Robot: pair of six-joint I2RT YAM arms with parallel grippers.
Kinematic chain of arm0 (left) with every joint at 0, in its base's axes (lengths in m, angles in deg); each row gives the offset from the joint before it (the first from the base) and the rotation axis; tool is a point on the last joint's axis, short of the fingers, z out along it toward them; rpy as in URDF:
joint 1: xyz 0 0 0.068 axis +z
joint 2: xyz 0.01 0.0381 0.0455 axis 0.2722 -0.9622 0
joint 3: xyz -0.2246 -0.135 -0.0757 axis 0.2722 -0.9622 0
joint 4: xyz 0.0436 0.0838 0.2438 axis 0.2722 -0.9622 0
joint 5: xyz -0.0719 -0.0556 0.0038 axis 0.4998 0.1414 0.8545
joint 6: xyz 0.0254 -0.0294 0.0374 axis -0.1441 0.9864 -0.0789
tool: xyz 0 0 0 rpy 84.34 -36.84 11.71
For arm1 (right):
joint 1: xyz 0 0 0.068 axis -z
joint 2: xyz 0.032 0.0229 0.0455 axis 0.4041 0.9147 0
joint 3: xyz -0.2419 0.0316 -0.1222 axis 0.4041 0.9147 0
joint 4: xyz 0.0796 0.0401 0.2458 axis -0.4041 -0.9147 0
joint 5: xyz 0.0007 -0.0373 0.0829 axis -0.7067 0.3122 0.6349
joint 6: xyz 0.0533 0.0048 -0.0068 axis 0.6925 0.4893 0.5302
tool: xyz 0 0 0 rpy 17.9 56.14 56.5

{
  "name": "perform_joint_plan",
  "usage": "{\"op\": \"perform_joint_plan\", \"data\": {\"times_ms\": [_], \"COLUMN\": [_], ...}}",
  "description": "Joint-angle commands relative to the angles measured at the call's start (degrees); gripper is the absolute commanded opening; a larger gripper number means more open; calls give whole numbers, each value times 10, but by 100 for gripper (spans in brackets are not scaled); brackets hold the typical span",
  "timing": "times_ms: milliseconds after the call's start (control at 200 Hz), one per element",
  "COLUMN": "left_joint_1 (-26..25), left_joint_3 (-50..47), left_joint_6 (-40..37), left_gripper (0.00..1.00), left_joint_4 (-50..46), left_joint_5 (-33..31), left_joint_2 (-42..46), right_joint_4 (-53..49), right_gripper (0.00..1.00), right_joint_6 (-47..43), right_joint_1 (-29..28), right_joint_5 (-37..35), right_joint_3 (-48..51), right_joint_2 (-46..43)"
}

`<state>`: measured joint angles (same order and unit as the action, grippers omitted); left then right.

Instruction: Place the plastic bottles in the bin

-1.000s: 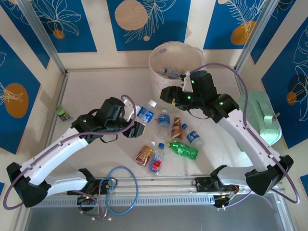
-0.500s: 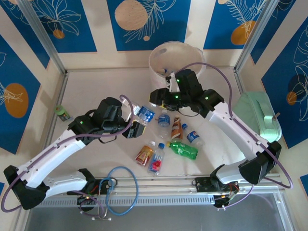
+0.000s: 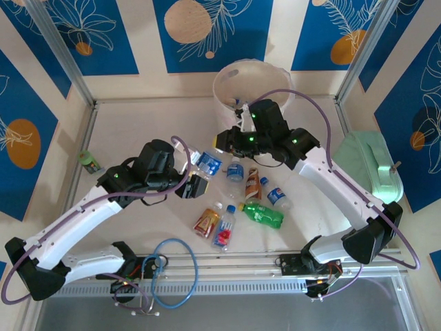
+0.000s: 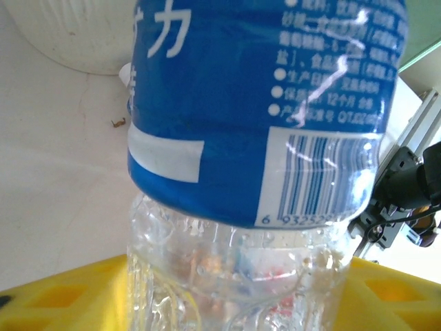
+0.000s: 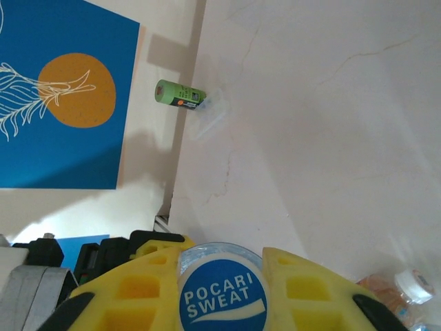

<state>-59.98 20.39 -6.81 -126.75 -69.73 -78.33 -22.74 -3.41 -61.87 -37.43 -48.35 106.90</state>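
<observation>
A clear plastic bottle with a blue label [image 3: 207, 164] hangs above the table between both arms. My left gripper [image 3: 199, 175] is opening around its lower body. In the left wrist view the bottle [image 4: 262, 138] sits between the yellow fingers [image 4: 62, 293], touching both. My right gripper [image 3: 221, 141] is shut on the same bottle's blue Pocari Sweat cap [image 5: 222, 298], pinched between its yellow fingers [image 5: 131, 296]. The pale bin [image 3: 222, 100] stands at the back, just behind the right gripper, with bottles inside. Several more bottles lie mid-table, among them a green one [image 3: 264, 215].
A small green bottle [image 3: 89, 162] lies by the left wall, seen also from the right wrist as a green bottle [image 5: 180, 94]. A mint-green box [image 3: 372, 169] sits at the right edge. A blue cable loop [image 3: 172, 272] lies by the near rail.
My right gripper swung left from over the bin to the held bottle's cap and closed on it. The left arm stayed almost still with the bottle.
</observation>
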Motion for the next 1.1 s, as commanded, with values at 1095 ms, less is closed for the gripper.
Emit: {"op": "perform_joint_plan", "data": {"times_ms": [1095], "left_joint_1": [4], "left_joint_3": [-97], "left_joint_6": [75], "left_gripper": [100], "left_joint_4": [14], "left_joint_5": [-87], "left_joint_2": [79], "right_joint_4": [128], "right_gripper": [13], "right_joint_6": [-24], "right_joint_1": [274], "right_joint_5": [-61], "right_joint_3": [-238], "right_joint_2": [139]}}
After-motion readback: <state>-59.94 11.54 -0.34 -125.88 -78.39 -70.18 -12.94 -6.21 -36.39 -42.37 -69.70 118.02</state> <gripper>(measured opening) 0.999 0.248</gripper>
